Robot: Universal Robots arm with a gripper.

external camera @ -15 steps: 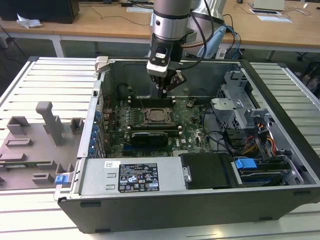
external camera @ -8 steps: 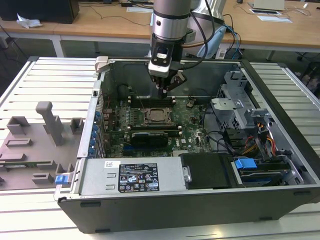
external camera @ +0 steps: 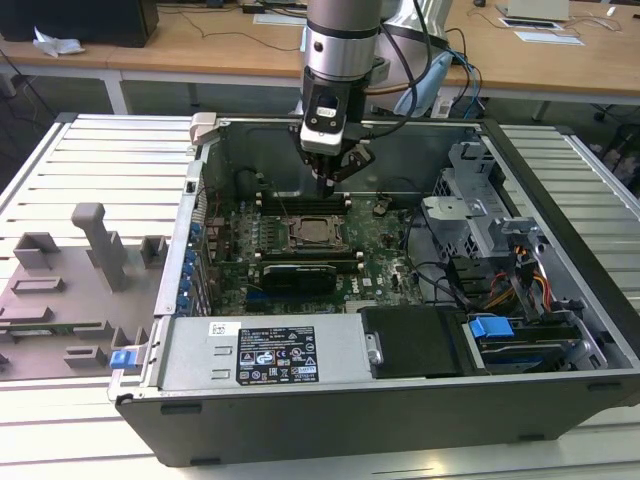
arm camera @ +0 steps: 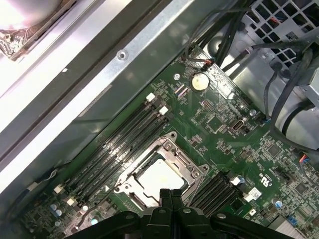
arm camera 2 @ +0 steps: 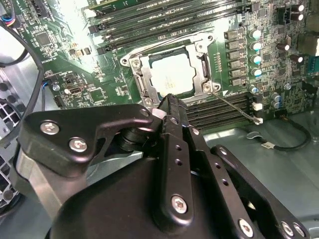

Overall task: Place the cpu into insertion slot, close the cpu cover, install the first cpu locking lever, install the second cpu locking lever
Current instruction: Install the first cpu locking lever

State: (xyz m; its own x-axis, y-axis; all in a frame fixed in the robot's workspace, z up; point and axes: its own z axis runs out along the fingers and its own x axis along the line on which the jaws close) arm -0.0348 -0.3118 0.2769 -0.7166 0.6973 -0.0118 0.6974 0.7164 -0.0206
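The cpu (arm camera 2: 172, 74) lies flat in the insertion slot (external camera: 315, 233) on the green motherboard, its pale metal top showing in both wrist views (arm camera: 160, 175). The cpu cover (arm camera 2: 141, 75) is down around it as a silver frame. One thin wire lever (arm camera 2: 234, 106) angles away from the socket corner over the black memory slots. Another wire lever (arm camera 2: 164, 42) runs along the socket's opposite edge. My gripper (external camera: 329, 181) hangs just above the socket, at its far side in the exterior view. Its black fingers (arm camera 2: 172, 107) are shut together with nothing between them.
The open computer case has a metal wall (arm camera: 124, 64) close behind the gripper. A drive cage with cables (external camera: 480, 215) stands at the exterior view's right. The power supply (external camera: 270, 355) lies along the front. A grey fixture block (external camera: 95, 240) sits outside the case on the left.
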